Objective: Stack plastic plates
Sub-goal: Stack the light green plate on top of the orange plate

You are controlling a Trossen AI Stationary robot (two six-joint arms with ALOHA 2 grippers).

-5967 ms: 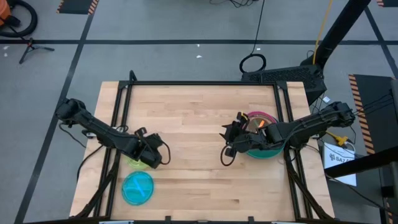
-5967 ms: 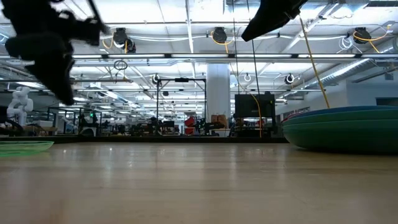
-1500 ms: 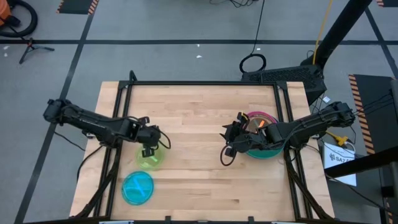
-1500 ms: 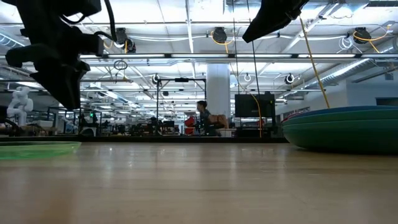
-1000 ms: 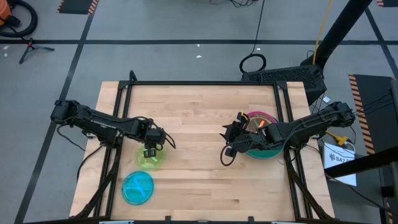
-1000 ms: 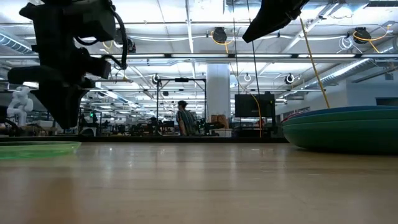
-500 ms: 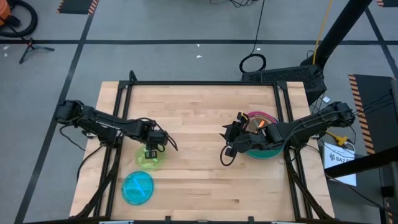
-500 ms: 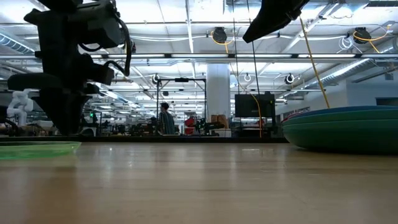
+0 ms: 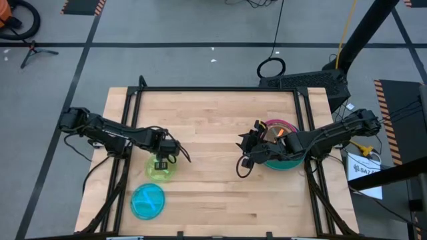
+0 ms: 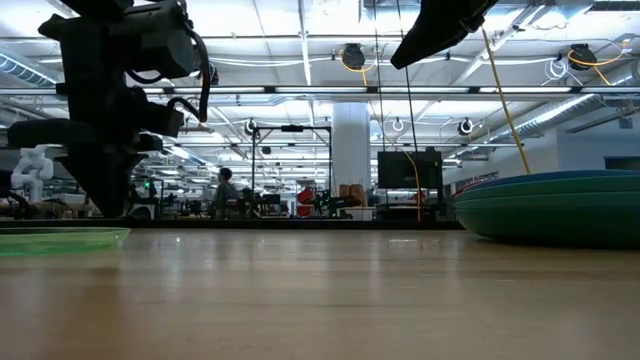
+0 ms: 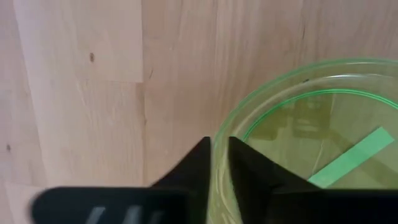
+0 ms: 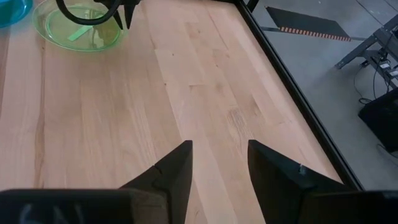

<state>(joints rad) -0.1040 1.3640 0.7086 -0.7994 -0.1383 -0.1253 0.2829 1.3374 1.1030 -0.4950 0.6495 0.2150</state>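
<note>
Bare table lies ahead of the right gripper fingers — nothing between them; the lime plate rim sits between the left gripper fingers.

We are in a large industrial robotics lab — a wooden workbench on grey floor with black tape lines, hazard-striped mats, ceiling pipework and hanging lamps, and equipment racks beyond.

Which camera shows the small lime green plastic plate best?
The left wrist view: the small lime green plastic plate fills its right side, rim between the left gripper's jaws. High view shows it partly covered, low view edge-on, right wrist view far off.
</note>
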